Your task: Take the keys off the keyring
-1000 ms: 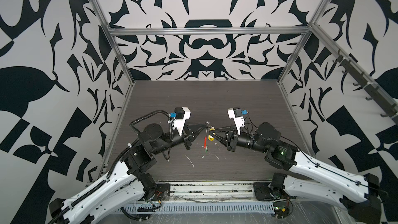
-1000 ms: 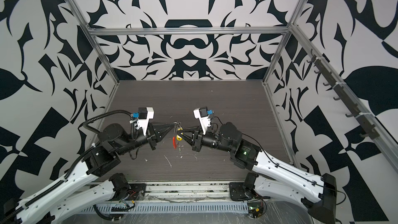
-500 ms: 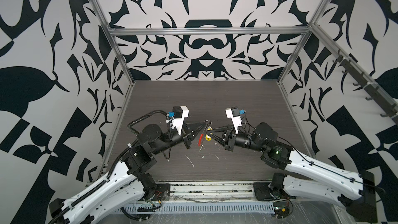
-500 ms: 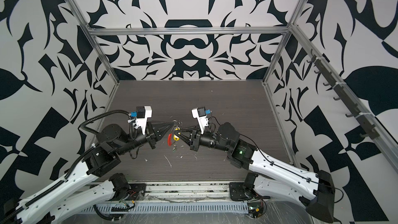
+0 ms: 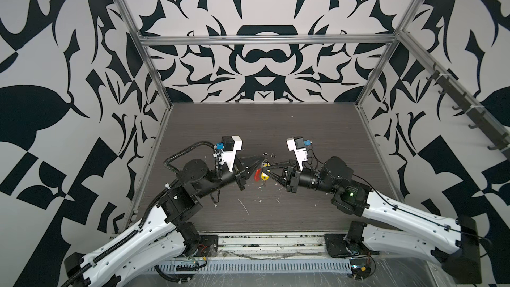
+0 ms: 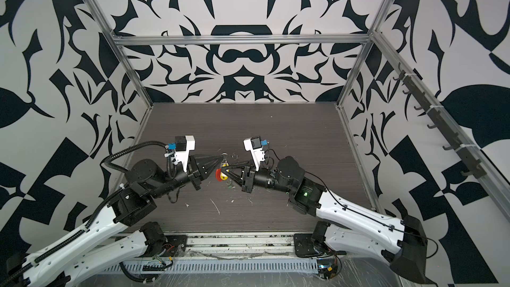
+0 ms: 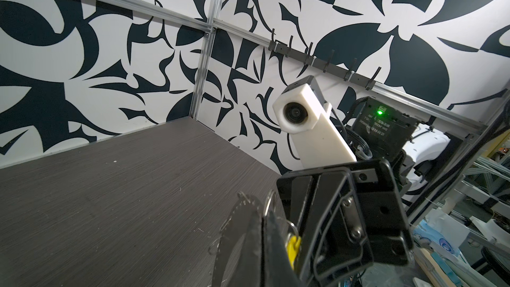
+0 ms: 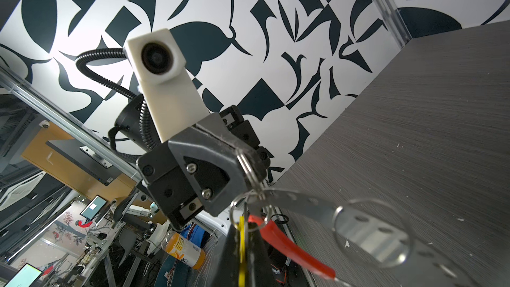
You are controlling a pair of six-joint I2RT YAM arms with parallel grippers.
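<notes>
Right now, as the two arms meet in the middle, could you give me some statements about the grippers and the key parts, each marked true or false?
1. Both the left gripper and the right gripper are shut. True.
2. The yellow tag lies on the table. False: the right gripper pinches it.
3. The red sleeve hangs close to both gripper tips. True.
4. The left gripper holds nothing. False: it pinches a silver ring.

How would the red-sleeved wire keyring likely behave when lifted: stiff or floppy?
Probably springy, not floppy: the keyring holds a smooth curve along its red sleeve. Likely light, being thin wire. The silvery key would probably swing, hanging by a ring.
</notes>
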